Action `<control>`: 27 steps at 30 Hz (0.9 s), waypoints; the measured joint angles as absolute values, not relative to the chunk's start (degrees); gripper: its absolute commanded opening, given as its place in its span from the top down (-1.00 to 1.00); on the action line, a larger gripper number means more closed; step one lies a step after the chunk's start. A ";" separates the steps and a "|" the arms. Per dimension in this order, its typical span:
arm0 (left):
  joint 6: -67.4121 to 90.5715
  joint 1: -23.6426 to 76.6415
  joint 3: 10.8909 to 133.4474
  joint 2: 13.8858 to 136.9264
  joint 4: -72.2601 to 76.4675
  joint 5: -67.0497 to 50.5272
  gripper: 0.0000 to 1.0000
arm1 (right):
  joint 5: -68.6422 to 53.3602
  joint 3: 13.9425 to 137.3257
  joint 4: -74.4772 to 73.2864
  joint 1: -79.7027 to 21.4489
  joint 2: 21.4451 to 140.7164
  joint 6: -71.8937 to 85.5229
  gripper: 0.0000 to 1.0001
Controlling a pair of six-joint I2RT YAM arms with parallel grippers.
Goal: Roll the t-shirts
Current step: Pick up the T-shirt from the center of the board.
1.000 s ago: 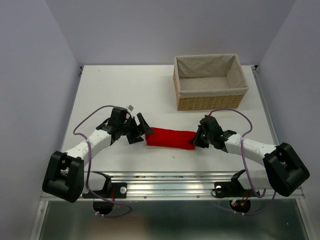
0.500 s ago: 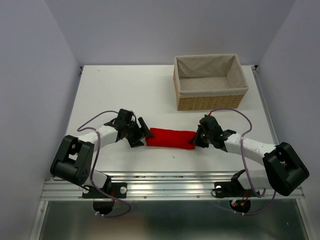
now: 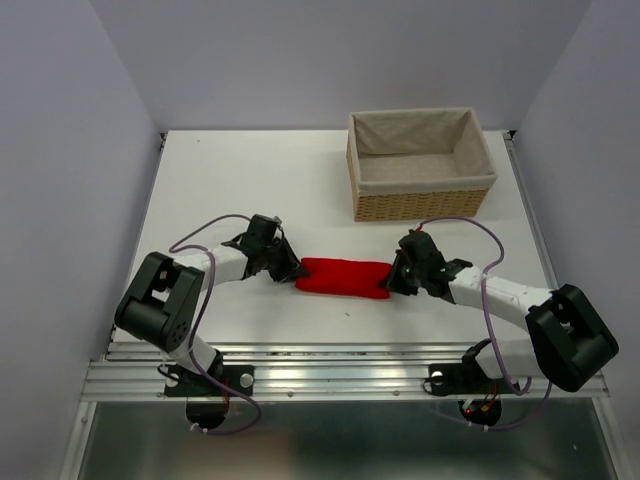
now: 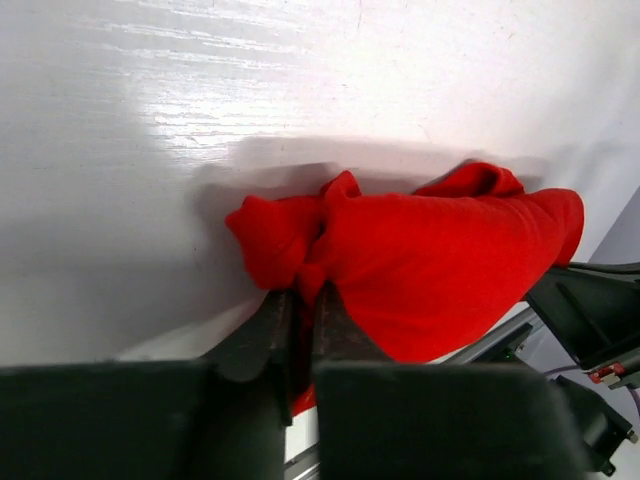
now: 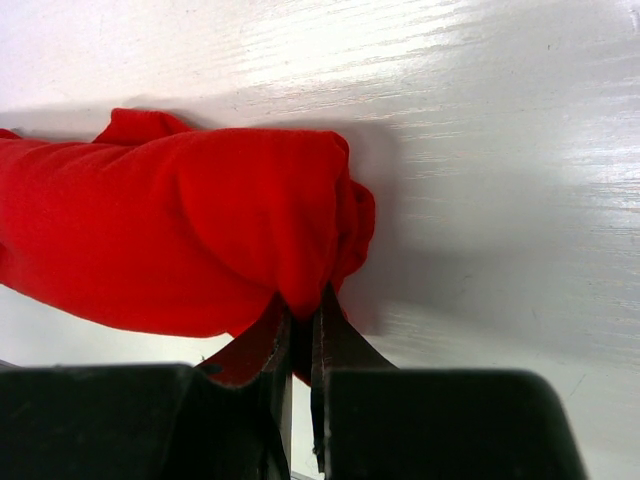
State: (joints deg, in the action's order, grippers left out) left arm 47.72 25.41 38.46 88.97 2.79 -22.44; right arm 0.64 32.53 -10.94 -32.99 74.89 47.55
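t-shirt [image 3: 342,277]: one, bright red, rolled into a short log lying left to right on the table [image 3: 250,180], towards its near edge and midway between left and right.
left gripper [image 3: 293,271]: one, at the roll's left end; fingers narrow, nearly together, pinching a bunched fold of the red cloth.
right gripper [image 3: 390,283]: one, at the roll's right end; fingers narrow, clamped on the cloth at the roll's underside.
roll ends: two, each touching a gripper; left end loose and lumpy, right end rounder and tighter.
arms [image 3: 495,292]: two, white with black joints, reaching inward from the near corners.
cables [image 3: 205,228]: two, purple, one looping over each arm.
basket [image 3: 420,205]: one, wicker with a pale cloth lining, far right on the table, well apart from the roll.
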 measured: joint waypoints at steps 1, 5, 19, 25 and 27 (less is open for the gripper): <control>47.53 25.61 38.50 89.10 3.07 -22.48 1.00 | 0.67 32.53 -11.00 -32.99 74.87 47.55 0.86; 46.83 25.91 38.85 89.08 3.20 -22.20 1.00 | 0.69 32.60 -11.60 -32.95 74.43 48.12 -0.52; 44.40 26.30 39.75 87.13 -0.71 -18.98 1.00 | -1.26 29.21 -15.27 -29.08 67.64 52.60 -0.79; 43.75 26.33 40.27 87.15 -1.43 -18.83 1.00 | -6.79 27.35 -7.97 -27.62 69.30 54.37 -0.67; 43.68 26.33 40.29 87.18 -1.54 -18.83 1.00 | -8.03 27.20 -5.69 -27.22 70.57 54.89 -0.61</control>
